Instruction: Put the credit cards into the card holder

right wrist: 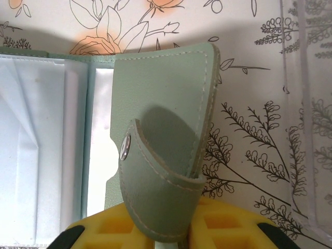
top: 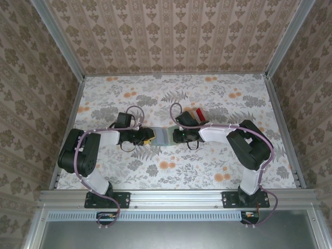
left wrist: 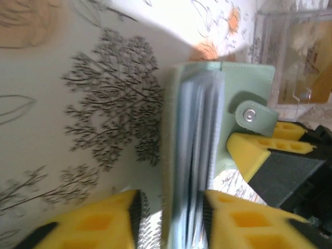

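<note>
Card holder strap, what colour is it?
Dull sage green; the card holder strap carries a silver snap. Clearest in the right wrist view.

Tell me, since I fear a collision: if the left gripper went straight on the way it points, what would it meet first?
The card holder: the left gripper straddles its sleeves. Beyond, probably the right gripper, though depth is unclear.

- The overhead view was evenly and softly lit; the arms cast only faint shadows on the table (top: 171, 171).
- The left wrist view was blurred, with white glare washing out its top right.
- The right wrist view was sharper; the card holder (right wrist: 161, 104) flap shaded its own strap.
</note>
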Controlling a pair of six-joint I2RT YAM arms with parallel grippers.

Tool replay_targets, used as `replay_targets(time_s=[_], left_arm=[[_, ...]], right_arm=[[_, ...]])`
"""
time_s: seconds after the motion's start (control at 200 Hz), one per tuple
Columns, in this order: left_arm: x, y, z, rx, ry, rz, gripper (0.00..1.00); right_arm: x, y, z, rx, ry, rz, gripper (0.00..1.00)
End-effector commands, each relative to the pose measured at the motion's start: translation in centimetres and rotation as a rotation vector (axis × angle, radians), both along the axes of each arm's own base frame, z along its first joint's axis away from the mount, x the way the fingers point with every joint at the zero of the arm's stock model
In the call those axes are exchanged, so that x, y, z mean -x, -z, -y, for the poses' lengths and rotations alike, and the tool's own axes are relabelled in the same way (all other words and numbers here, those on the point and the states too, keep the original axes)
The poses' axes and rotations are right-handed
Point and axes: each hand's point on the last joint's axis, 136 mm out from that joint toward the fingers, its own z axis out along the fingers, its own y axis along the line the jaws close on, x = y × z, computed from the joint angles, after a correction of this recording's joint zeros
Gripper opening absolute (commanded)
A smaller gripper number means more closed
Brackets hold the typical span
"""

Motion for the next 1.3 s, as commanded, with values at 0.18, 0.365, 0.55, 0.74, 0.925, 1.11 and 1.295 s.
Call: replay_targets(time_s=[0.18, 0.365, 0.55, 0.74, 0.925, 1.11, 1.295], left_arm=[[-1.2, -2.6, 0.8, 0.019, 0.024, 0.082, 0.00], [-0.9, -3.7, 0.0, -0.027, 0.021, 0.104, 0.00], [-0.4, -4.2, -1.5, -0.136, 0.016, 0.120, 0.00], [0.0, -4.7, -2.3, -0.196, 0.024, 0.126, 0.00], [0.2, -4.5, -2.5, -0.239, 0.033, 0.111, 0.00], [0.1, -4.7, -2.0, -0.226, 0.034, 0.112, 0.00], [0.3, -4.7, -2.0, -0.219, 0.034, 0.109, 0.00]], right_arm=[[0.6, 2.2, 0.3, 0.016, -0.001, -0.051, 0.22], [0.8, 1.3, -0.6, -0.018, -0.033, -0.058, 0.31], [0.6, -2.4, -1.0, -0.051, -0.061, -0.009, 0.43], [0.6, -6.5, -1.4, -0.089, -0.096, 0.041, 0.48], [1.6, -9.5, -4.2, -0.201, -0.168, 0.056, 0.50], [1.6, -7.7, -8.3, -0.302, -0.204, -0.009, 0.51], [0.9, -5.6, -10.0, -0.335, -0.185, -0.063, 0.53]])
